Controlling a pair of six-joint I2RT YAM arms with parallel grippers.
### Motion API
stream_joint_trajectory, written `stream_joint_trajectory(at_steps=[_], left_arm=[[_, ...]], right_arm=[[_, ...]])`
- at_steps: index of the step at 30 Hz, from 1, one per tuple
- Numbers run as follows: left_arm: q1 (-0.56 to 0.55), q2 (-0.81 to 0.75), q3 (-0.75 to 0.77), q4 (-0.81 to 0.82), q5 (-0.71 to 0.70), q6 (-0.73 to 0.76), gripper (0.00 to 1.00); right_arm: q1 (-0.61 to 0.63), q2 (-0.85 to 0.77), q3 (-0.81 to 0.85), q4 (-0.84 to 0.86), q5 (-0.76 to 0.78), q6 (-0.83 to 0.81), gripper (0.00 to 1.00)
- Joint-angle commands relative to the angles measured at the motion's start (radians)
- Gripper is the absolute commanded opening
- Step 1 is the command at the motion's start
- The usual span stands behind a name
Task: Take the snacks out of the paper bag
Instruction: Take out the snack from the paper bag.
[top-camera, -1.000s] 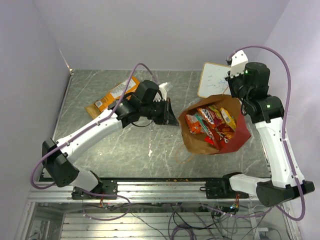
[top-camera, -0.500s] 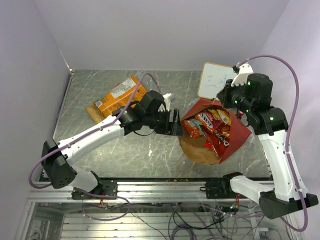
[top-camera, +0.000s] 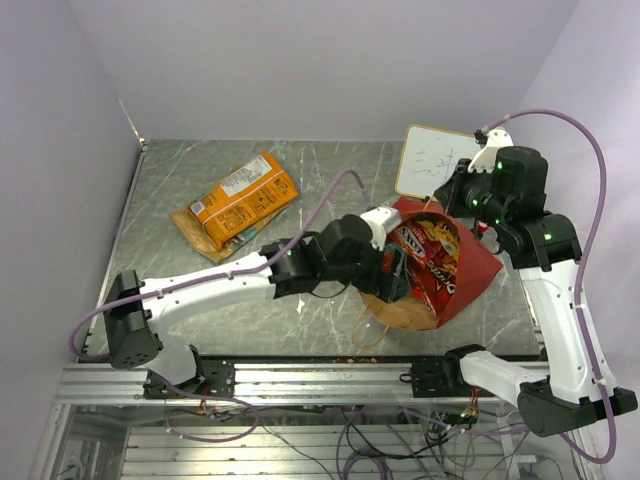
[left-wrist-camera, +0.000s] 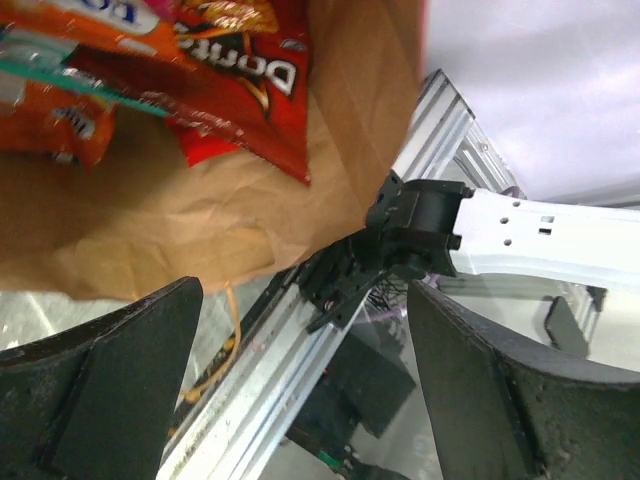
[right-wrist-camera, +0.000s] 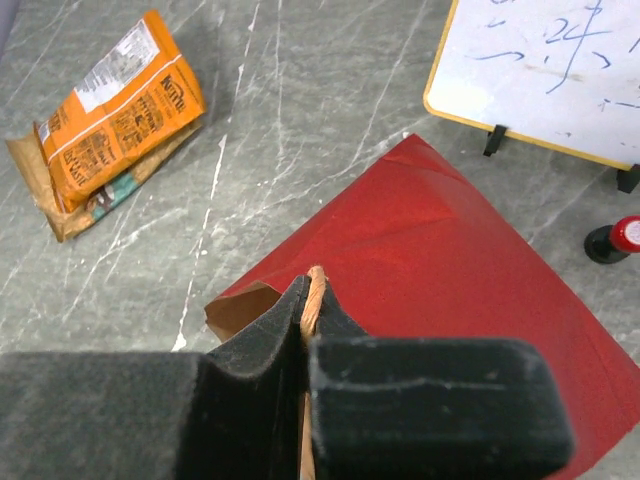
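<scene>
The paper bag (top-camera: 470, 272), red outside and brown inside, lies tilted with its mouth toward the left. Snacks (top-camera: 432, 250) fill it: a red Doritos bag (left-wrist-camera: 235, 75), a teal packet (left-wrist-camera: 60, 78) and an orange packet (left-wrist-camera: 55, 125). My left gripper (top-camera: 395, 272) (left-wrist-camera: 300, 400) stands open at the bag's mouth with nothing between its fingers (left-wrist-camera: 100, 390). My right gripper (top-camera: 452, 205) (right-wrist-camera: 312, 300) is shut on the bag's orange cord handle (right-wrist-camera: 318, 285), holding the top edge up. An orange snack pack (top-camera: 245, 192) lies on a tan flat pack (top-camera: 195, 232) on the table, back left.
A white writing board (top-camera: 432, 160) (right-wrist-camera: 555, 70) stands just behind the bag. A small red-capped object (right-wrist-camera: 622, 236) sits beside its foot. The bag's second cord handle (top-camera: 365, 325) trails toward the metal rail (top-camera: 320, 375) at the table's near edge.
My left arm has swung right from the table's middle to the bag's mouth and its jaws have opened. The right gripper has pulled the handle toward the table's near edge, tipping the bag toward the left.
</scene>
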Motion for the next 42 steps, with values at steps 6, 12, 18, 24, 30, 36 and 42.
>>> stream_joint_trajectory(at_steps=[6,12,18,24,30,36,42], left_arm=[[-0.131,0.149,-0.051,0.401,-0.279,0.055,0.89],[-0.131,0.318,0.080,0.250,-0.377,-0.263,0.73],[-0.137,0.369,0.023,0.352,-0.348,-0.440,0.77],[-0.137,0.466,0.081,0.366,-0.300,-0.512,0.65],[-0.137,0.563,0.236,0.126,-0.244,-0.558,0.63],[-0.131,0.584,0.194,0.239,-0.185,-0.610,0.55],[-0.123,0.587,0.256,0.162,-0.218,-0.534,0.36]], right_arm=[[0.003,-0.006,0.050,0.001,0.058,0.037,0.00],[0.004,0.016,0.095,-0.038,0.071,-0.006,0.00],[0.002,0.008,0.097,-0.048,0.041,-0.015,0.00],[0.003,-0.031,0.069,-0.057,-0.005,0.018,0.00],[0.003,-0.085,0.050,-0.057,-0.017,-0.002,0.00],[0.003,-0.178,-0.098,0.018,-0.060,0.051,0.00],[0.002,-0.178,-0.085,-0.001,-0.076,0.032,0.00]])
